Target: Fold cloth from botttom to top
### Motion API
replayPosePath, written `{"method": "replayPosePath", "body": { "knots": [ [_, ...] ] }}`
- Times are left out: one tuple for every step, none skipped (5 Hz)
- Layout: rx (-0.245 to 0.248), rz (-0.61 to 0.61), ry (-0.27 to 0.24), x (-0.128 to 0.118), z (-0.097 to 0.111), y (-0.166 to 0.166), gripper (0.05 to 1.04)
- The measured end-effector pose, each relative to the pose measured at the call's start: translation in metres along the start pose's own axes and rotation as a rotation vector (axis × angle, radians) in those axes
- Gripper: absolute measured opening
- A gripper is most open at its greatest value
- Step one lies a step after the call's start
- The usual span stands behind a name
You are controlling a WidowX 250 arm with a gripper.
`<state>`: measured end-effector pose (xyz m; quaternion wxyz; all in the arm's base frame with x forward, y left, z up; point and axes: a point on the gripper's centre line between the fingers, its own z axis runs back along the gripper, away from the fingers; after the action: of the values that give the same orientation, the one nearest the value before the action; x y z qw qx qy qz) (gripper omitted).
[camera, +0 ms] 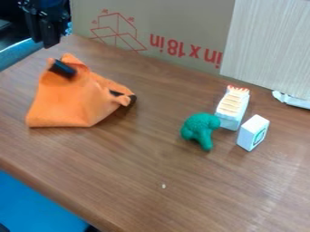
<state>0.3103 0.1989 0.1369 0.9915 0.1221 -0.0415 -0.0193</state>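
The black gripper (48,43) hangs at the upper left, above the table's back left edge and up and to the left of the cloth. An orange cloth (70,102) lies bunched and partly folded on the left part of the table. Its lower edge is fairly straight, while its top rises to a crumpled peak. A dark piece shows at that peak, and another dark piece sticks out at the cloth's right corner. The gripper and the cloth are apart.
Right of centre on the wooden table (163,208) stand a green broccoli-like toy (200,128), a white box with an orange-striped top (232,108) and a small white block (253,132). A cardboard box (176,22) and a pale panel (269,45) line the back.
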Motion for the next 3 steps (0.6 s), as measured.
{"method": "replayPosePath", "body": {
  "knots": [
    [0.018, -0.012, -0.041, 0.004, -0.001, 0.004, 0.776],
    [0.035, -0.015, -0.093, 0.006, 0.004, 0.004, 0.992],
    [0.022, 0.011, -0.148, 0.002, 0.015, 0.006, 1.001]
  ]
}}
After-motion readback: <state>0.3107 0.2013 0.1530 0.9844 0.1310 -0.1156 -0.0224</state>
